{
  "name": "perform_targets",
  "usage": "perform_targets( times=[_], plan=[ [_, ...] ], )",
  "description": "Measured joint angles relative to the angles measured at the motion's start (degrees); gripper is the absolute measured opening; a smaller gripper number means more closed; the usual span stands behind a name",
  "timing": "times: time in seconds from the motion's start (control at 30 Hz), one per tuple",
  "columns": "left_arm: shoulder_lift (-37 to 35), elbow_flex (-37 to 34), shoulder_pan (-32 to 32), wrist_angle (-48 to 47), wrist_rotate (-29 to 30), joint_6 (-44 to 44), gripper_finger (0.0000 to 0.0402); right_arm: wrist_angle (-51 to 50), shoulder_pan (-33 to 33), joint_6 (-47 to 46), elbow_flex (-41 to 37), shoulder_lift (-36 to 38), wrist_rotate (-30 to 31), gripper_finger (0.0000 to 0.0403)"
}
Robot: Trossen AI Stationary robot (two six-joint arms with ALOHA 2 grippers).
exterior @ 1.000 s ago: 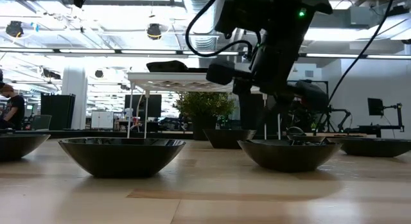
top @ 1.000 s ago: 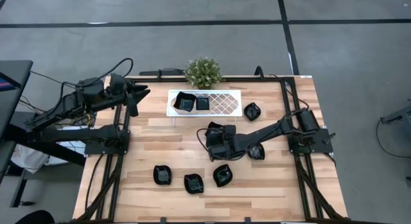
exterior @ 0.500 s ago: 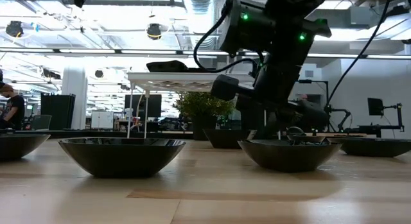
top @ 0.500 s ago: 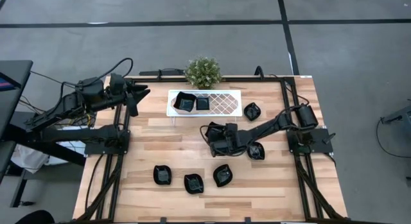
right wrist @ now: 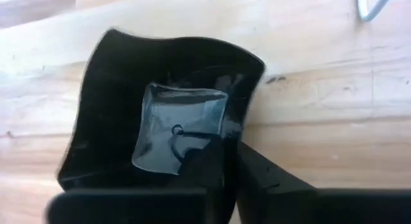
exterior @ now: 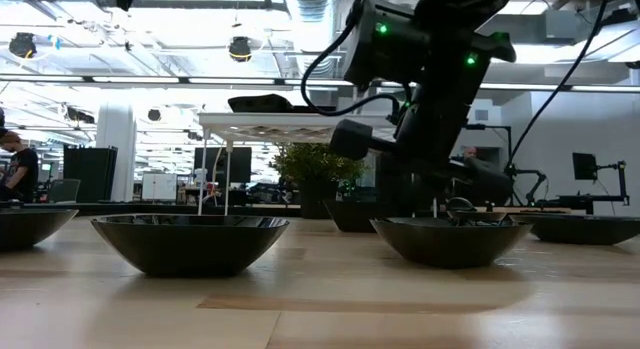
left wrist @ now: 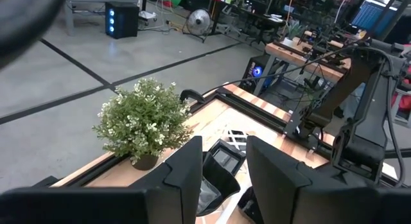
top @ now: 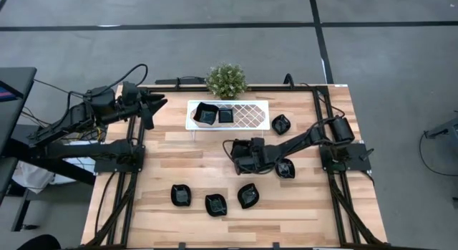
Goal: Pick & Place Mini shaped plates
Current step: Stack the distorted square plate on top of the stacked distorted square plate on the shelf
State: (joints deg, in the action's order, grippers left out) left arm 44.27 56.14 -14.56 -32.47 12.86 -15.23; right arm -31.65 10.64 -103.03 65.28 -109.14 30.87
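Several glossy black mini shaped plates lie on the wooden table (top: pixel 186 160): three in a row near the front (top: pixel 215 204), one at the right (top: pixel 285 168), one farther back (top: pixel 280 124). Two more sit on the white lattice tray (top: pixel 247 115). My right gripper (top: pixel 240 151) reaches to the table's middle and is shut on a wavy-edged square plate (right wrist: pixel 173 89). My left gripper (top: pixel 154 107) hangs open in the air at the far left, pointing toward the tray. My right gripper pinches the plate's rim (right wrist: pixel 243 124) on one side, with one finger (right wrist: pixel 205 166) inside the hollow and the other finger (right wrist: pixel 270 176) outside. The fingers slant down from above. The plate lies flat with its bottom on the table.
A small green potted plant (top: pixel 227 79) stands behind the tray at the far edge. Black arm frames run along the table's left and right sides. Bare wood lies between the tray and the front row of plates.
My right gripper has sunk a little toward the plate at the table's middle, its arm drawing slightly toward the table's left. The plates have stayed where they were.
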Motion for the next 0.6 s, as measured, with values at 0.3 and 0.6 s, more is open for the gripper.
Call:
perform_targets(
  times=[0.3,0.6],
  plan=[
    [0.02,0.0,-0.01,0.38,-2.31,-0.01,0.0122,0.26,3.05,2.35,0.02,2.32,-3.17,0.0004],
    [0.41,0.0,0.01,0.49,-8.2,-0.47,0.0122,2.04,8.84,20.95,0.09,14.04,-2.12,0.0002]
  ],
)
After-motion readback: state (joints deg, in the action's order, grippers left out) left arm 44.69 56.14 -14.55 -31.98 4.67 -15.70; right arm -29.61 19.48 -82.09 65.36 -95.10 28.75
